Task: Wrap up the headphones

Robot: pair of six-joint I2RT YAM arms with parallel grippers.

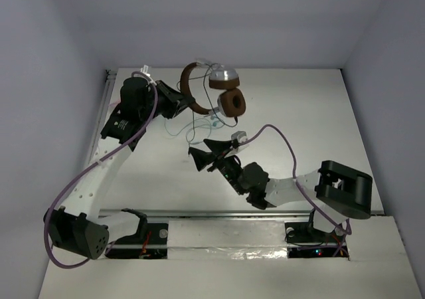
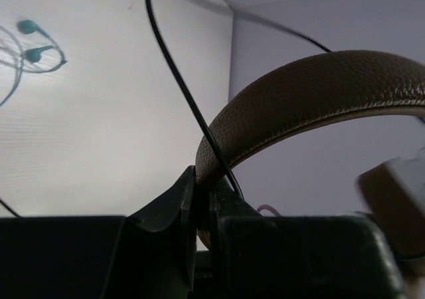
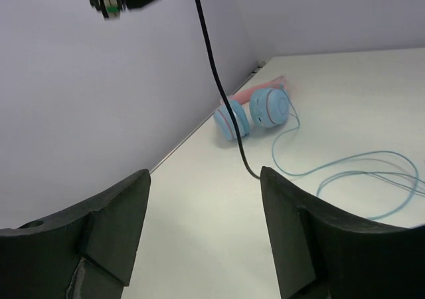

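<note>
The headphones hang in the air at the back of the table, with a brown headband (image 1: 190,85), a silver ear cup (image 1: 224,80) and a brown ear pad (image 1: 232,103). My left gripper (image 1: 180,101) is shut on the headband (image 2: 299,93) and holds it up; the left wrist view shows both jaws pinching the band (image 2: 202,186). The thin black cable (image 2: 179,80) runs past the band and hangs down. My right gripper (image 1: 202,154) is open and empty below the headphones. In the right wrist view the cable (image 3: 216,80) hangs ahead of the open fingers (image 3: 206,193), touching neither.
Pink-and-blue cat-ear headphones (image 3: 255,109) lie by the wall with a light blue cable (image 3: 358,166) looped on the table. Teal earbuds (image 2: 30,40) and their thin wire (image 1: 192,127) lie under the hanging headphones. Walls close the table's left, back and right.
</note>
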